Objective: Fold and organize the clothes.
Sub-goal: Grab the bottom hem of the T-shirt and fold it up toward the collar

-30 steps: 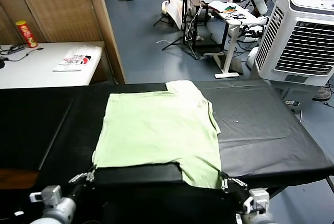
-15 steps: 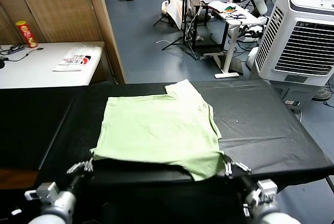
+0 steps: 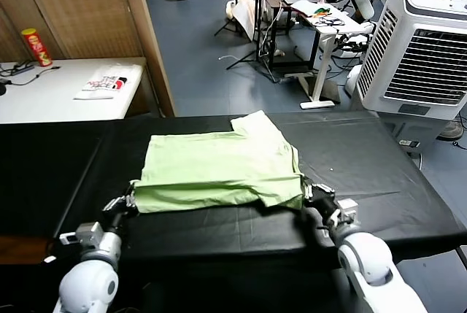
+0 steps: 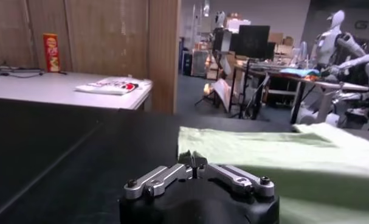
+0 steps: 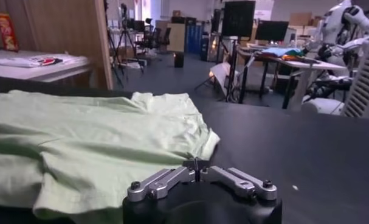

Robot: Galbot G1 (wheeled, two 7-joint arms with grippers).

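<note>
On the black table (image 3: 379, 182), the green shirt (image 3: 219, 163) lies spread with its near hem doubled over toward the far side, forming a thick folded edge. At the left corner of that folded edge sits the left gripper (image 3: 128, 201), its jaws closed on the shirt's cloth; in the left wrist view the left gripper (image 4: 196, 163) pinches the pale corner right at its fingertips. At the opposite corner the right gripper (image 3: 309, 192) is likewise clamped on the shirt, and the right wrist view shows the shirt (image 5: 99, 140) stretching away from the closed tips of the right gripper (image 5: 197, 164). Well beyond the left jaws, a white packet (image 3: 102, 84) rests on a white table (image 3: 44, 98).
</note>
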